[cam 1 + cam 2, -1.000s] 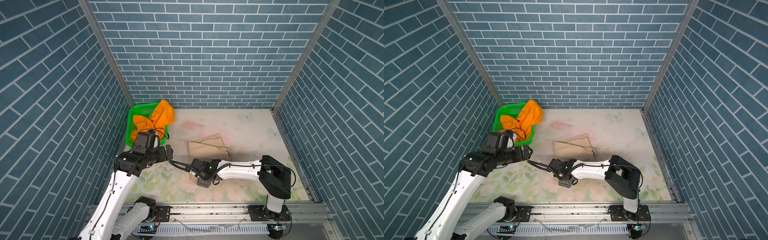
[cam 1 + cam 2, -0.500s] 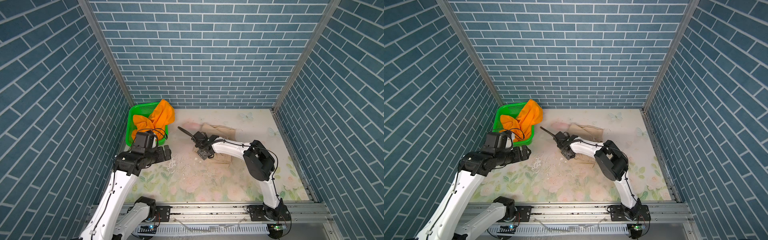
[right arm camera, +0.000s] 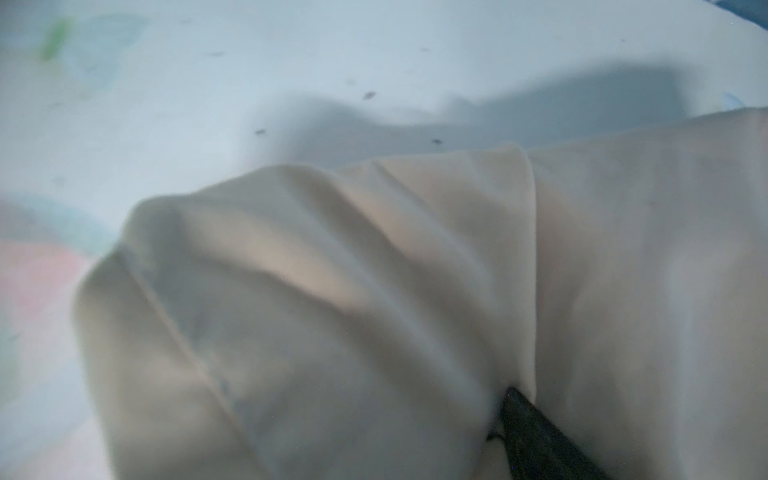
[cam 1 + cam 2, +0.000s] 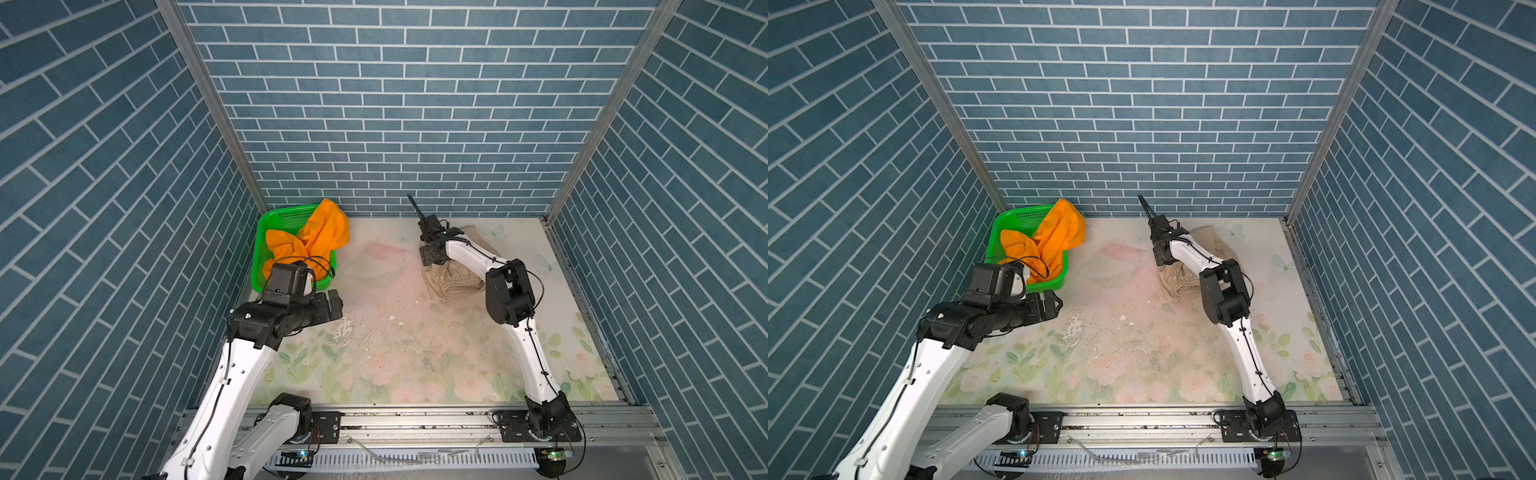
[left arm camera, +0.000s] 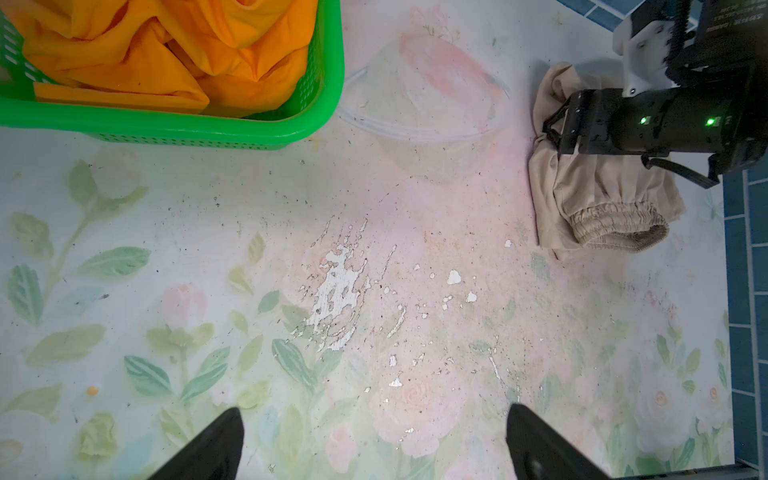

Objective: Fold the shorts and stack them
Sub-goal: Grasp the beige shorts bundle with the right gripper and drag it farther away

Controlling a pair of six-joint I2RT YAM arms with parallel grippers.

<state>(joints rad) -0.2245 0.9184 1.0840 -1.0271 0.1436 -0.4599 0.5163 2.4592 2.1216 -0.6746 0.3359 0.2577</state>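
The orange shorts lie crumpled in the green basket and hang over its back right rim. My left gripper hovers open and empty just in front of the basket. The beige shorts sit bunched at the back right, with the elastic waistband facing the front. My right gripper presses down into their left side with its jaws wide. In the right wrist view the beige shorts fill the lower right of the frame. One fingertip shows there and cloth hides the other.
The floral table mat has a worn white patch left of the middle. Blue brick walls close off three sides, and the back wall stands right behind the right gripper. A metal rail runs along the front edge.
My right gripper swept from the front middle to the back. The beige shorts went with it toward the back right and bunched up. The left arm barely moved.
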